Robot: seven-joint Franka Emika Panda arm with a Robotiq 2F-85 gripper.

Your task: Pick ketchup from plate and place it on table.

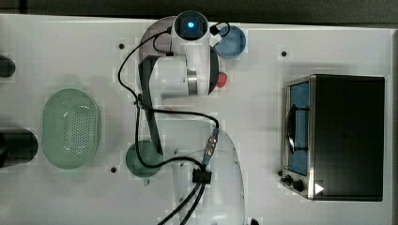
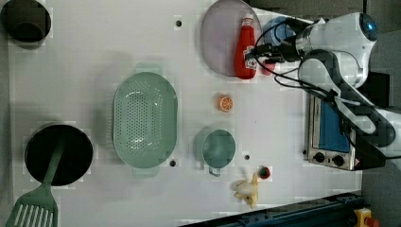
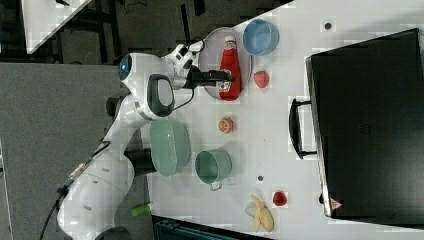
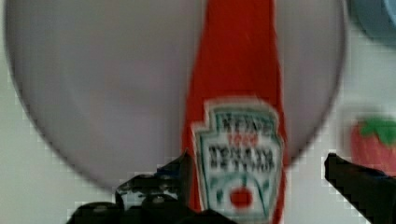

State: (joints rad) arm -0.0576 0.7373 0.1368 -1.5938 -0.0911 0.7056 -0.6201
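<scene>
Red ketchup [image 4: 233, 93] lies flat on the plate [image 4: 93, 93], label up, base overhanging the rim toward the strawberry [image 4: 373, 140]. Your gripper [image 4: 257, 172] hangs over the labelled end, jaws spread wide, one finger on each side, nothing held. Centre them across the body, lower until they straddle it, then close before lifting toward the table [image 2: 94, 47].

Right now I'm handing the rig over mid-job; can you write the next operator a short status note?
Gripper: jaws open, one on each side of the ketchup's label end, nothing held.
Ketchup: lying on the plate, base end overhanging the rim.
Table: bare patches around the plate for the drop.
Done: gripper lined up on the bottle.
Left: close, lift, set the ketchup on the table, release.
</scene>
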